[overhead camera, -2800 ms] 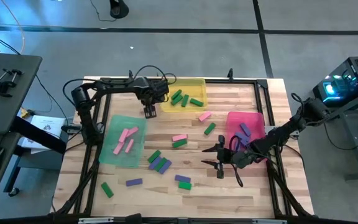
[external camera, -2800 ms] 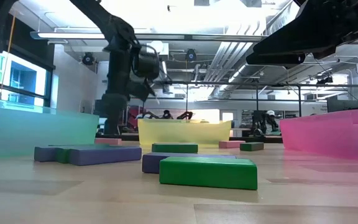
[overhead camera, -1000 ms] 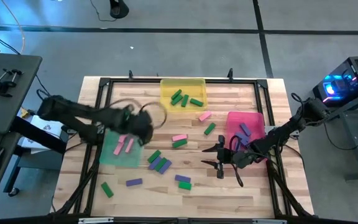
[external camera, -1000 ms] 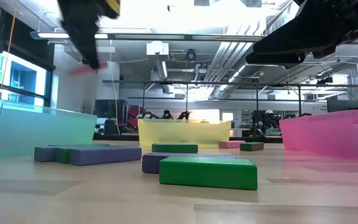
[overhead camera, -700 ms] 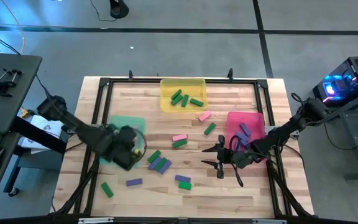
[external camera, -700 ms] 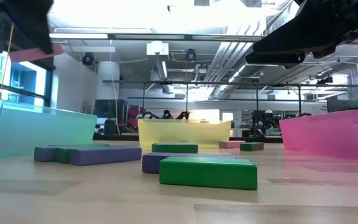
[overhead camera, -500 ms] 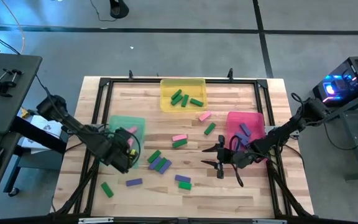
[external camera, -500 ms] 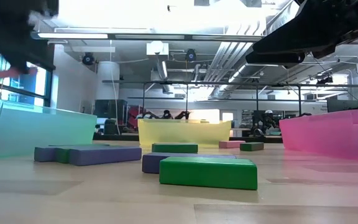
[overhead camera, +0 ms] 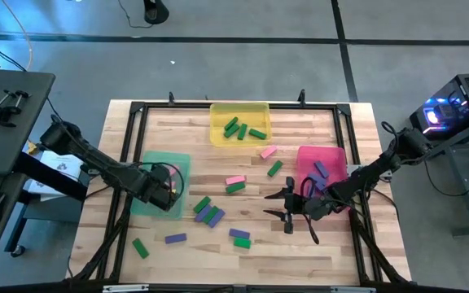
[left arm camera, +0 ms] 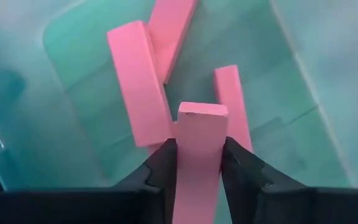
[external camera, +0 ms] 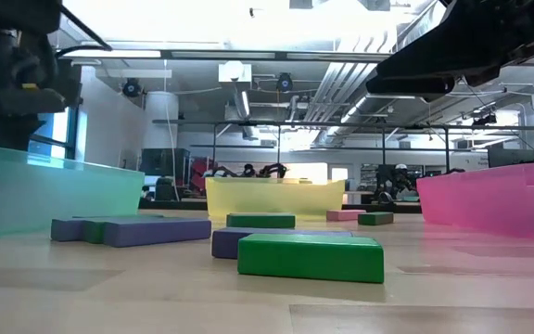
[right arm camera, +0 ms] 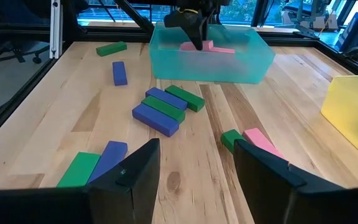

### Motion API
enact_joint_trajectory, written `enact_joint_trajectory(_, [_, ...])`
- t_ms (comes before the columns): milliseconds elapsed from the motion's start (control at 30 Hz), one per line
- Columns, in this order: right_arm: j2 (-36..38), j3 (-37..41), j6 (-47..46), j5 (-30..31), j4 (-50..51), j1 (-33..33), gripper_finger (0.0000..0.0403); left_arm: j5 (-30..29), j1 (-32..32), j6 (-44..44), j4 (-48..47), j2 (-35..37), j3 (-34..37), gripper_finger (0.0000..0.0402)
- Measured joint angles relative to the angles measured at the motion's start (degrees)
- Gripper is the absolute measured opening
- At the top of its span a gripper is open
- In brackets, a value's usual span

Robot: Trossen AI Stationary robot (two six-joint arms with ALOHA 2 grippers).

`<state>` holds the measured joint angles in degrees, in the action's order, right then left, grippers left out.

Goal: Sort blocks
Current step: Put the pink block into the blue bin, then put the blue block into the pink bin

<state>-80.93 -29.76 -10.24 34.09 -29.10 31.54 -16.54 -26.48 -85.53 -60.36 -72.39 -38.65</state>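
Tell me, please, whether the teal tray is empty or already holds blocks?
Not empty: four pink blocks lie in the teal tray, under the left gripper.

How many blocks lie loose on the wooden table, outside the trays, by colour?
Green blocks: 6
Purple blocks: 4
Pink blocks: 2
Total: 12

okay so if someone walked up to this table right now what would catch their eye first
Probably the left gripper reaching into the green tray, a pink block between its fingers above four pink blocks already lying there. Next, the green, purple and pink blocks scattered across the wooden table, with the right gripper hovering beside the pink tray.
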Motion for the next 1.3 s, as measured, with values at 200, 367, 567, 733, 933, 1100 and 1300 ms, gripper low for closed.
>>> enact_joint_trajectory(200, [0.00,0.00,0.00,-0.01,-0.59,0.00,0.0188,0.03,1.69,3.29,0.07,3.40,0.02,0.0164])
enact_joint_trajectory(367, [0.00,0.00,0.00,0.01,-0.63,-0.01,0.0188,-0.01,2.15,4.19,0.07,8.61,0.02,0.0198])
enact_joint_trajectory(567, [0.00,0.00,0.00,-0.01,-0.55,-0.01,0.0188,-4.35,1.00,4.65,4.87,14.73,0.02,0.0200])
enact_joint_trajectory(733, [0.00,0.00,0.00,0.00,-0.53,-0.03,0.0188,-15.86,-1.11,16.30,20.94,16.84,0.02,0.0200])
enact_joint_trajectory(933, [0.00,0.00,0.00,-0.01,-0.55,-0.03,0.0188,-24.24,-4.04,45.45,57.49,12.95,0.01,0.0200])
enact_joint_trajectory(1100, [0.00,0.00,0.00,-0.01,-0.64,-0.03,0.0188,-18.04,-5.79,66.02,86.54,5.71,-0.07,0.0200])
enact_joint_trajectory(1300, [0.00,0.00,0.00,-0.01,-0.55,-0.03,0.0188,-15.25,-6.15,70.36,97.30,-3.32,-0.31,0.0200])
